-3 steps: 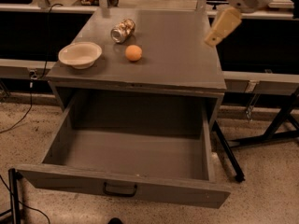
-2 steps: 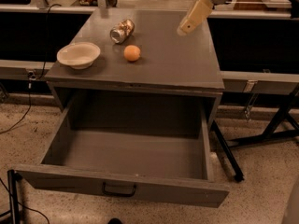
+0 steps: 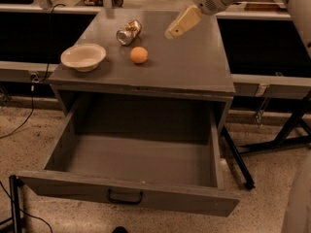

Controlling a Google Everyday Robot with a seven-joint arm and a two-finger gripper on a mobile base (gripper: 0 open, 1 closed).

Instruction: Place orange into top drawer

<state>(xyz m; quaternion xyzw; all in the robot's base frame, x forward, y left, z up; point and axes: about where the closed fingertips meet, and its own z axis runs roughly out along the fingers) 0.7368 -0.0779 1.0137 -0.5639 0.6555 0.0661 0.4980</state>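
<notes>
orange (image 3: 139, 55) resting free on the cabinet top (image 3: 194, 67), just beside the shiny can (image 3: 129, 32) and near the cream bowl (image 3: 83, 57), not yet grasped. top drawer (image 3: 184, 198) below, pulled well out and bare inside, presumably left so to take the fruit from above. gripper (image 3: 182, 22) poised over the top, behind and right of the orange, apart from it, carrying nothing; impossible to tell how far open. judged step: approach to the fruit.

A lab-like workroom: speckled floor (image 3: 272, 198), loose cables (image 3: 30, 111), metal-framed benches (image 3: 272, 77), robot jaws above the grey cabinet (image 3: 194, 64).
</notes>
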